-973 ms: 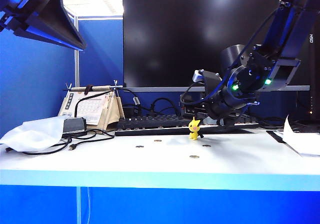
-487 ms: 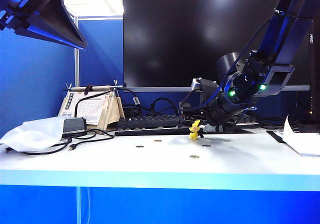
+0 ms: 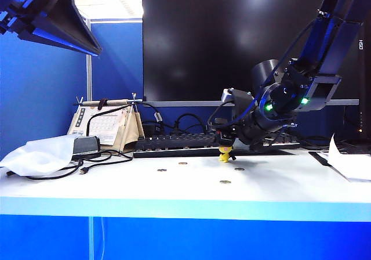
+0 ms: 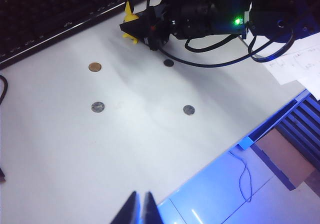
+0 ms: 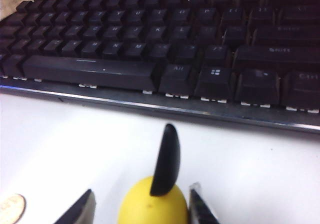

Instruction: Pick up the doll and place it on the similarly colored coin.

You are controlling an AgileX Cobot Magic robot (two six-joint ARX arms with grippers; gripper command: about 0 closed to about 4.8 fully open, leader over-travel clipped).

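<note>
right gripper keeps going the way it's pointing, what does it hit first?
The yellow doll: it already sits between the right gripper's fingers. Past it, probably the black keyboard, though depth is unclear. The left gripper hangs far off, shut.

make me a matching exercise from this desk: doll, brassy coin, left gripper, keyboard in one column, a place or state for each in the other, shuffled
Column 1
1. doll
2. brassy coin
3. left gripper
4. keyboard

Column 2
a. black, along the back of the table
b. raised above the table's front edge, far from the doll
c. lying bare on the white tabletop
d. between the right gripper's fingers

Pairs: 1-d, 2-c, 3-b, 4-a
</note>
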